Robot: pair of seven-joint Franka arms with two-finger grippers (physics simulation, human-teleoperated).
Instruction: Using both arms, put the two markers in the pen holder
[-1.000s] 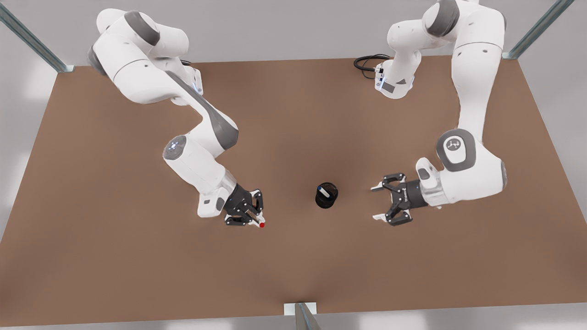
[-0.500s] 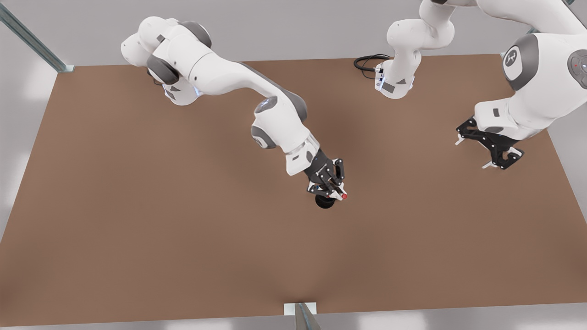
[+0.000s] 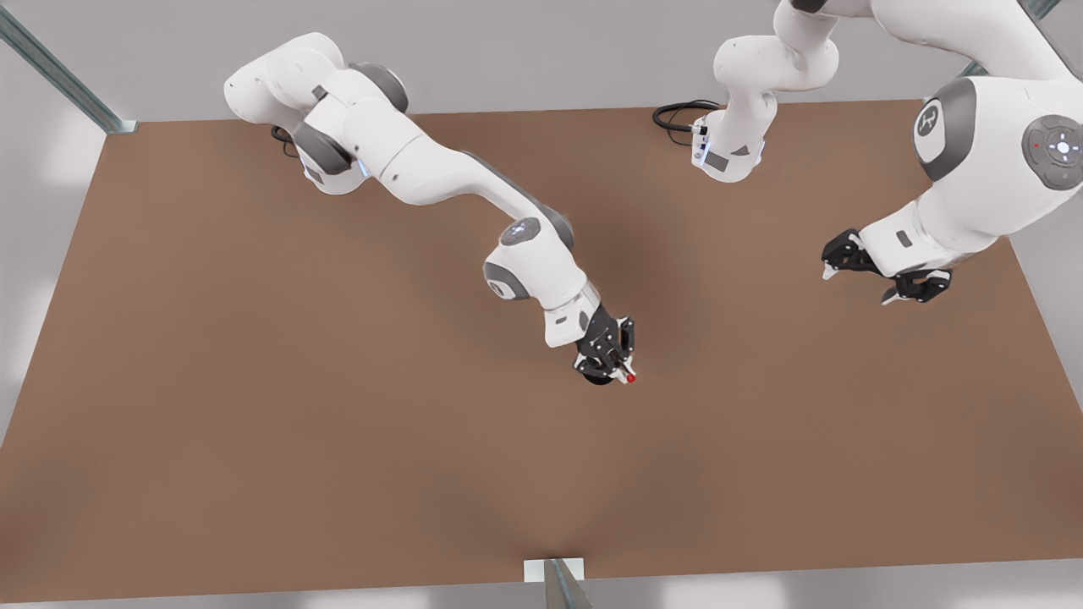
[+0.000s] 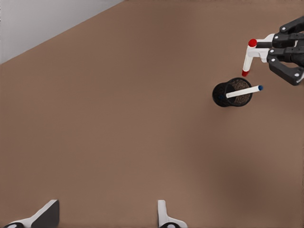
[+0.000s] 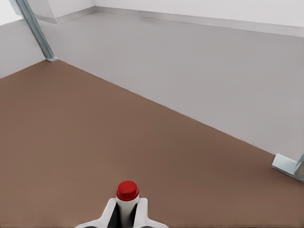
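Front view: a flat, matt brown desk [image 3: 254, 406] is seen from above, edged by pale grey floor and metal frame posts. The right gripper [image 3: 616, 369], black with white-tipped fingers, is held directly over the pen holder [image 3: 595, 378], a small black cylinder mostly hidden beneath it; the fingers are closed on the red marker [image 3: 630, 378], whose red end is seen at the gripper's tip. The left gripper [image 3: 876, 279] hangs well apart, above the desk near the front view's right edge, its fingers spread and empty; this arm waits. A black cable [image 3: 677, 114] is coiled beside that arm's base. Left wrist view: the pen holder [image 4: 221, 95] is shown as a round black mesh cup; the blue marker [image 4: 243, 91], slim and white-barrelled with a dark blue end, leans inside it, projecting past the rim. The red marker [image 4: 247, 59] is held upright just above the rim by the right gripper [image 4: 270, 49]. The left gripper's white fingertips [image 4: 164, 214] stand wide apart. Right wrist view: the red marker's [image 5: 127, 192] rounded red cap and white barrel are clamped between white fingers [image 5: 141, 213].
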